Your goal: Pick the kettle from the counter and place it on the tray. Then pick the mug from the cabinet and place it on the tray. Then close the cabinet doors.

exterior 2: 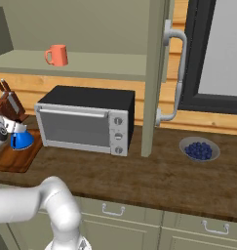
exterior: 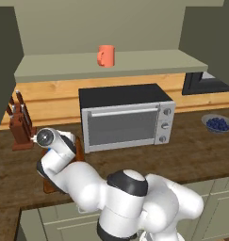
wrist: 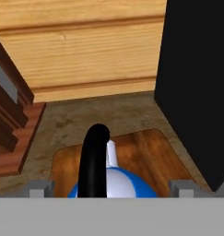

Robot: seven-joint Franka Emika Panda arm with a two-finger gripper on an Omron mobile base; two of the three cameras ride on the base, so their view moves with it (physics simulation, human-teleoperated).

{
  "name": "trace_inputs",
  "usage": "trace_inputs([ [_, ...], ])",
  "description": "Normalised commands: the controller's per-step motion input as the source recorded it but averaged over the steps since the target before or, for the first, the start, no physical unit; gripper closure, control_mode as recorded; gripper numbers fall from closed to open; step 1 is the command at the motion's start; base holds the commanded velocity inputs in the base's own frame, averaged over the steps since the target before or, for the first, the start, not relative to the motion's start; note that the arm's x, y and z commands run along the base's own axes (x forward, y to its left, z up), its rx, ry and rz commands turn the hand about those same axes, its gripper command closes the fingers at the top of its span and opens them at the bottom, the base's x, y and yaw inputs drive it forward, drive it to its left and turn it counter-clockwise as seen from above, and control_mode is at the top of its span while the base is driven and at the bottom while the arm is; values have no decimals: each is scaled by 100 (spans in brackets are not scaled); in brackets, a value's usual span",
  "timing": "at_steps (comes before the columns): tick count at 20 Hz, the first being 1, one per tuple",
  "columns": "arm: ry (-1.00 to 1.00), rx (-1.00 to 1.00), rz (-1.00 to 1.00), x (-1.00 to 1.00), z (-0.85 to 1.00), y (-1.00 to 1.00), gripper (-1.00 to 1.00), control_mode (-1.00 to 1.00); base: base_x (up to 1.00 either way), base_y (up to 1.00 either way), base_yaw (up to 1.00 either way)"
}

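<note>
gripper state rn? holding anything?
Gripper: open, fingers spread either side of the kettle, which sits on the tray; not gripping it.

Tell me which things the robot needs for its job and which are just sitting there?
Needed for the job:
kettle, on the tray
mug, on the cabinet shelf
cabinet door, open
gripper, open around the kettle

Just sitting there:
toaster oven
knife block
bowl of blueberries
</note>
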Motion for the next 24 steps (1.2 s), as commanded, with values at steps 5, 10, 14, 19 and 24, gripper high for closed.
trace_inputs([
  [5, 1, 2, 0, -7, -9, -1, -100, -100, 0, 0, 0],
  [10, 0, 4, 0, 0, 9, 0, -100, -100, 0, 0, 0],
  [14, 0, 5, 3, 0, 24, 5, -100, -100, 0, 0, 0],
  [19, 10, 7, 6, 0, 23, 14, -100, -100, 0, 0, 0],
  [24, 15, 5, 9, -5, 13, 6, -100, -100, 0, 0, 0],
])
